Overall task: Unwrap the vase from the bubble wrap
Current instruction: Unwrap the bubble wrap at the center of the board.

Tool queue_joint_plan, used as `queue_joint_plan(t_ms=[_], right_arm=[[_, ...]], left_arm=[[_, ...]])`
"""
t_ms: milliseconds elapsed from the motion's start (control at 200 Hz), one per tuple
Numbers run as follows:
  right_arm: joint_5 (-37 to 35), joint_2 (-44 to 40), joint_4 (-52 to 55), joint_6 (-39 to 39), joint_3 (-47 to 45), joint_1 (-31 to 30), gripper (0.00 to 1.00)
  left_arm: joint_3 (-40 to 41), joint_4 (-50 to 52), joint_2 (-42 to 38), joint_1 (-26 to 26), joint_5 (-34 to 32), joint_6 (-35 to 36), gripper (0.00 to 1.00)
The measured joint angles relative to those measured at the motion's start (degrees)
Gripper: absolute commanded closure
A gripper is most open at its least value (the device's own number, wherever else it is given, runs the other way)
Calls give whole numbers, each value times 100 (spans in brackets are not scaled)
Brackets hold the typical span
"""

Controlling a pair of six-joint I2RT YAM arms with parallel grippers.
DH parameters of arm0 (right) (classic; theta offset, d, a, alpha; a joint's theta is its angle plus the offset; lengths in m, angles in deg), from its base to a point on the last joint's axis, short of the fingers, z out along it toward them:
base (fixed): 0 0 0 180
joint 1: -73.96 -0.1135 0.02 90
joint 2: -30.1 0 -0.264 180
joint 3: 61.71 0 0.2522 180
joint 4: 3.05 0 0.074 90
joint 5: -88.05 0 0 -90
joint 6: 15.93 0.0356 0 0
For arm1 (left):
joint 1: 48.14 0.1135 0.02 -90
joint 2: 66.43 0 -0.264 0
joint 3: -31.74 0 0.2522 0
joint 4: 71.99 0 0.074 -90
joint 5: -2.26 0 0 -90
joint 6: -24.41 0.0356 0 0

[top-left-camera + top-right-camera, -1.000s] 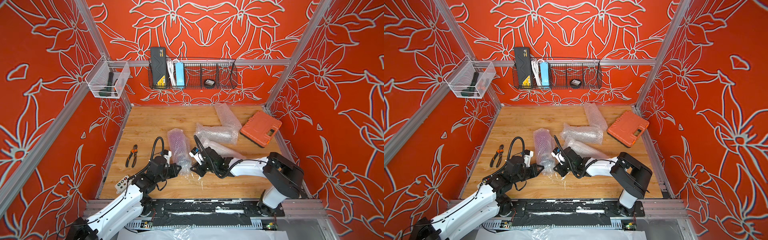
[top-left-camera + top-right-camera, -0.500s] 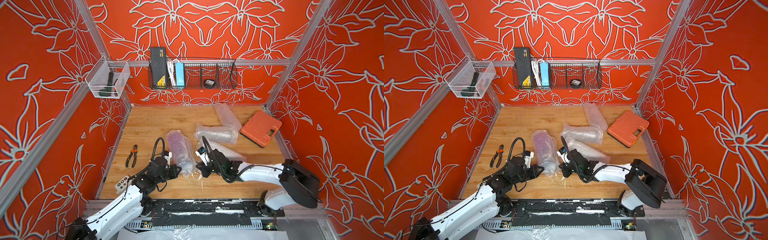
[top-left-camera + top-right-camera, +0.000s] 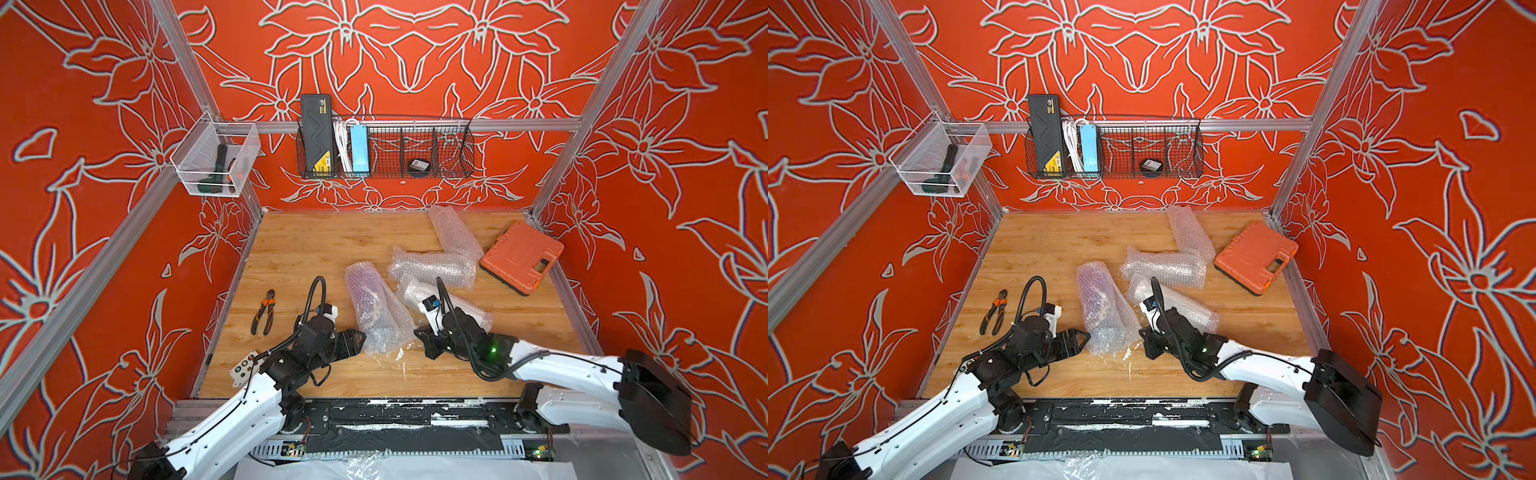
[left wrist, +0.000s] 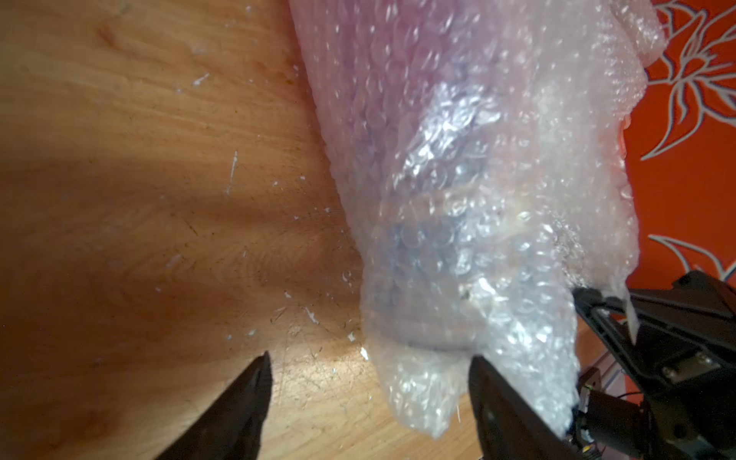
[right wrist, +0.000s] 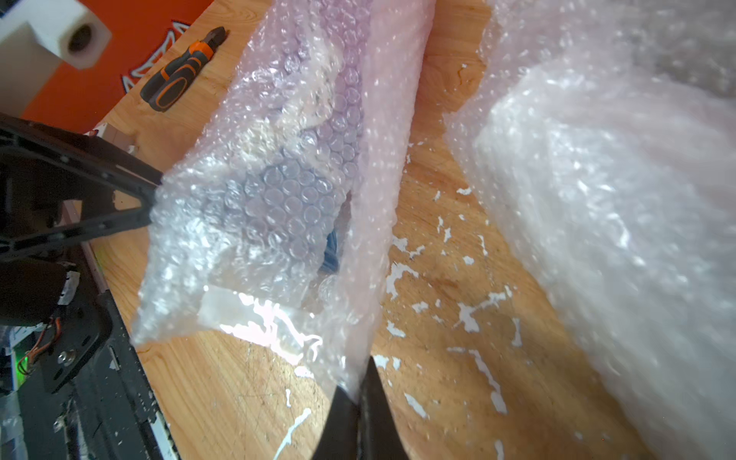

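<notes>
A purple vase (image 3: 365, 287) shows dimly through the bubble wrap (image 3: 376, 309) rolled around it, lying mid-table in both top views. Its loose near end fans out towards the front edge. My left gripper (image 4: 368, 382) is open at that end, left of it in a top view (image 3: 358, 338). One finger (image 4: 492, 402) touches the wrap and the other stands over bare wood. My right gripper (image 5: 358, 384) is shut on a thin flap of the wrap's edge, to the bundle's right in a top view (image 3: 1143, 333). A blue patch (image 5: 332, 249) shows inside the open end.
More bubble wrap bundles (image 3: 432, 268) (image 3: 455, 228) (image 3: 451, 305) lie right of the vase, one under my right wrist. An orange tool case (image 3: 521, 257) sits at the right wall and pliers (image 3: 262, 312) at the left. White flecks dot the wooden table (image 3: 316, 245).
My left gripper has opened and let go of the wrap's near end. My right gripper has closed on the flap and drawn it to the right, spreading the wrap's end.
</notes>
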Motion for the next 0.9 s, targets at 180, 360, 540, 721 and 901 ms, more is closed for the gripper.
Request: queue_joint_plan(t_ms=[180, 360, 540, 721, 901], right_arm=[[-48, -739, 966, 87, -107, -61, 33], [-415, -1217, 2573, -420, 874, -79, 2], [42, -310, 3112, -990, 2476, 828, 2], [463, 1405, 3355, -1502, 3746, 1185, 2], [863, 2302, 3488, -1755, 4234, 1386, 4]], left_arm=[[-625, 306, -42, 0, 2, 181, 5], [-1700, 455, 636, 203, 125, 874, 4], [-1985, -59, 1641, 1069, 640, 1270, 8], [-2356, -514, 2935, 1110, 852, 1403, 0], [-2640, -820, 3602, 743, 708, 1427, 0]])
